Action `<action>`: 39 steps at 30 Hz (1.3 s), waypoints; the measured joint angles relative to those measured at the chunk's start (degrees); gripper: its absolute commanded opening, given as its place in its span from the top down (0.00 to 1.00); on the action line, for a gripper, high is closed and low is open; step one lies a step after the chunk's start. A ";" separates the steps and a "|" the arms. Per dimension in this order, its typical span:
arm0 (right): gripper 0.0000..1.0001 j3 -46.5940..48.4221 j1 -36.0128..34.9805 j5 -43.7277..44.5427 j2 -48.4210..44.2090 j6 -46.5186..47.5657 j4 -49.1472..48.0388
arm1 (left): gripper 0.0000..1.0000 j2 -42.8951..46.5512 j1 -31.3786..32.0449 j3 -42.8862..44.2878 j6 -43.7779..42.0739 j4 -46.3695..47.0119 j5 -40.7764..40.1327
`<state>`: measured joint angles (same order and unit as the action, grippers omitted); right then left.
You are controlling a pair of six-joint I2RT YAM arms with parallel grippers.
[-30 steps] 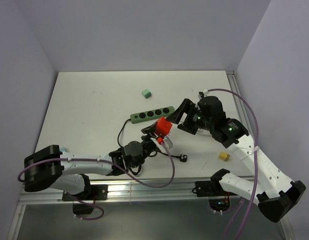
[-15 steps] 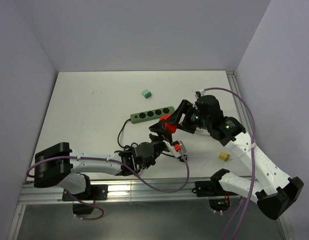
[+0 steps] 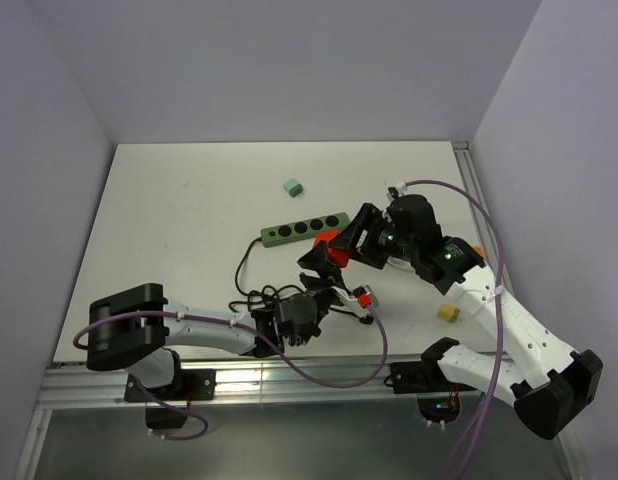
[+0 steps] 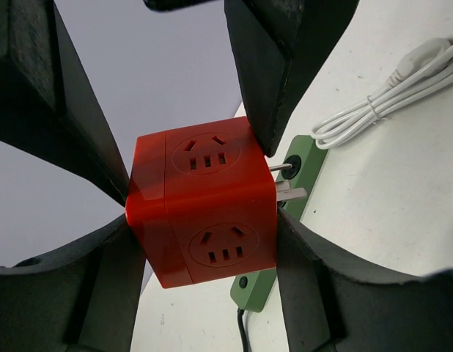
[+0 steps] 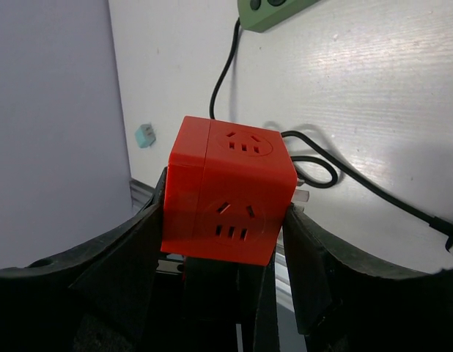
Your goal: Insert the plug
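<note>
Left wrist: left gripper (image 4: 204,249) and right gripper (image 5: 226,235) both pinch the red cube plug (image 4: 204,209), likely a handover; next, prongs (image 4: 289,192) into green power strip (image 3: 306,228).

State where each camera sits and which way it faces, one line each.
Top external: above and behind the bases, looking down on the table; left arm and right arm show.
Left wrist: looks past the red cube toward the power strip; left gripper's fingers show.
Right wrist: looks past the cube toward the left wall; right gripper's fingers show.
Shared: all three see the cube.
</note>
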<state>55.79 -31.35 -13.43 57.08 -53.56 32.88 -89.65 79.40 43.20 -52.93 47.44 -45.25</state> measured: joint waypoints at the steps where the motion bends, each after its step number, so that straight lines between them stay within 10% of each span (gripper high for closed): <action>1: 0.88 -0.28 0.00 -0.17 0.00 -0.02 -0.46 | 0.99 -0.02 0.02 0.00 0.02 0.04 -0.42; 2: 1.00 -0.76 0.00 -0.46 -0.02 0.00 -1.49 | 0.98 -0.02 0.07 0.00 0.09 -0.02 -0.96; 10: 1.00 -5.01 0.02 -2.29 -0.52 -0.28 -8.83 | 0.78 0.15 0.09 0.00 2.47 -1.53 -3.50; 12: 1.00 -5.66 0.02 -2.43 -0.79 -0.48 -10.14 | 0.53 0.26 0.11 -0.17 2.84 -1.18 -3.80; 21: 1.00 -6.67 -0.42 -2.84 -2.82 -2.27 -13.99 | 0.01 12.61 -1.44 -4.57 16.85 -4.70 3.67; 32: 1.00 -9.09 -0.52 -2.69 -2.62 2.60 -15.26 | 0.00 49.37 -12.17 -6.05 44.54 -19.69 20.39; 39: 1.00 -9.09 0.79 -7.39 -3.39 7.21 -14.88 | 0.01 54.01 -21.46 -5.35 55.74 -32.13 36.06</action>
<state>46.70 -30.57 -20.82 53.69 -46.35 18.00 -35.64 57.93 37.85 2.81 15.31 -9.19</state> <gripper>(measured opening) 0.684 0.995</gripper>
